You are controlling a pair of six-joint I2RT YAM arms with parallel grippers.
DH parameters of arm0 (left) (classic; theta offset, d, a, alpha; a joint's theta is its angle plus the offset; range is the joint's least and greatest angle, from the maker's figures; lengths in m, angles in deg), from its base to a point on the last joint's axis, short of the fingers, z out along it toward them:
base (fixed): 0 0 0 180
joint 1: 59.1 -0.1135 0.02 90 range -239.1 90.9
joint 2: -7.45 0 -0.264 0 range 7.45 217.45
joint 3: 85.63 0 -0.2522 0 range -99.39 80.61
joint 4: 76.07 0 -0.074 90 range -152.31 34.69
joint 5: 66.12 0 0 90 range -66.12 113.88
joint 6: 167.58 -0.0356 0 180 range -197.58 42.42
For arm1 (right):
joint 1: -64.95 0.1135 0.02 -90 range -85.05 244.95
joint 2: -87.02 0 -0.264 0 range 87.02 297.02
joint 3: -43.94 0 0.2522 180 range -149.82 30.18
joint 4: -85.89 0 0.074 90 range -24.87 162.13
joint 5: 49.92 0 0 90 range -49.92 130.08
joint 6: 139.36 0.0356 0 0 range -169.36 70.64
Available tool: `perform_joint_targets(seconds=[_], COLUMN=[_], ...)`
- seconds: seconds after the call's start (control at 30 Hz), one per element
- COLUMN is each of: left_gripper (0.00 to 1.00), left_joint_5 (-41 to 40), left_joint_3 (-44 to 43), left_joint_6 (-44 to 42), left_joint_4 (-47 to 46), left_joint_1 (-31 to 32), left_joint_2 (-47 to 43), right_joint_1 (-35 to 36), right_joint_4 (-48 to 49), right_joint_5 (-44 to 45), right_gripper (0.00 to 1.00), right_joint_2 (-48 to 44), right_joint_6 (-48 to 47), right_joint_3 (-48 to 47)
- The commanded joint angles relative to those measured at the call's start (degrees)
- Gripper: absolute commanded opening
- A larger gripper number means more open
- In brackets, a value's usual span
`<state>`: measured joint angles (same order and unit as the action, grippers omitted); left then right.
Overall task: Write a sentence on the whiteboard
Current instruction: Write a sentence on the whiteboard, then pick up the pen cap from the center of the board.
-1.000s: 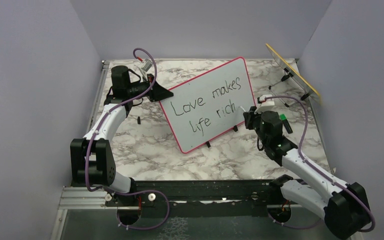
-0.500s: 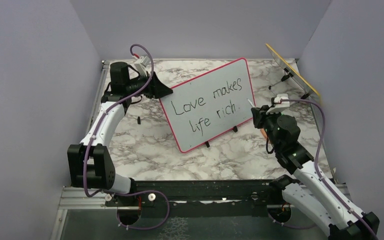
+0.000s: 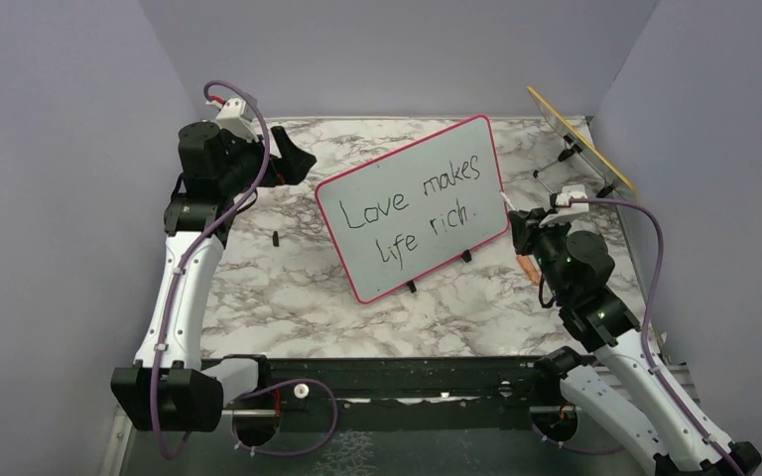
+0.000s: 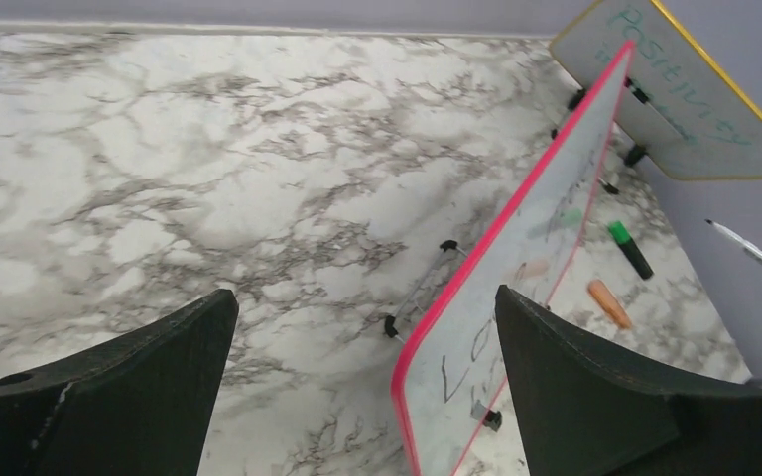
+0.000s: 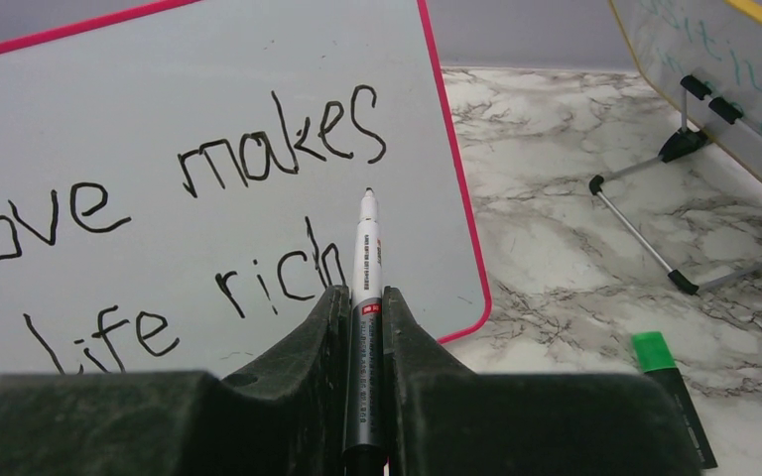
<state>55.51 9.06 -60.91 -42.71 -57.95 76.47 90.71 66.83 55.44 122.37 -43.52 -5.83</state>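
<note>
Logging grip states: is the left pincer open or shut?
Open: the fingers of the left pincer stand wide apart, gripping nothing; table and whiteboard edge show between them.

Left gripper point(image 3: 296, 159): jaws earlier shut by the left edge of the whiteboard point(image 3: 387, 183), now spread wide; arm withdrawn up and left, clear of the frame. Right gripper point(image 3: 518, 220): backed rightward, marker point(image 5: 368, 268) carried from the last word to the board's right edge
</note>
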Motion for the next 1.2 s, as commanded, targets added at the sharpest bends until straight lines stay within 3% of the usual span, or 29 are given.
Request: perform_joint_targets(seconds=[0.0, 0.27, 0.63, 0.83, 1.03, 1.17], left_gripper=[0.99, 0.97, 0.87, 0.76, 0.55, 0.48], left_joint_5=[-17.2, -33.0, -37.2, -37.0, -36.3, -36.6], left_joint_3=[3.1, 8.7, 13.2, 10.7, 7.0, 5.2], left_joint_6=[0.9, 3.1, 3.7, 3.1, 1.6, 1.0], left_joint_4=[4.7, 10.0, 10.1, 10.2, 11.4, 11.7], left_joint_1=[-0.6, -3.5, -3.8, -2.6, -1.4, -1.2], left_joint_2=[-4.2, -1.8, 12.3, 21.0, 28.7, 31.8], right_joint_1=[-0.3, -0.3, -0.3, -0.3, -0.3, -0.3], right_joint_4=[-2.5, -2.8, -2.7, -1.9, -2.1, -2.1], right_joint_5=[0.4, 0.8, 1.0, 1.0, 1.7, 1.9], right_gripper=[0.01, 0.01, 0.01, 0.01, 0.01, 0.01], right_joint_2=[-1.3, -3.2, -5.7, -5.6, -5.9, -5.6], right_joint_6=[-1.7, -2.0, -1.2, -0.8, -0.9, -1.1], right_joint_3=[-1.7, -1.6, -0.5, 0.1, 0.1, 0.1])
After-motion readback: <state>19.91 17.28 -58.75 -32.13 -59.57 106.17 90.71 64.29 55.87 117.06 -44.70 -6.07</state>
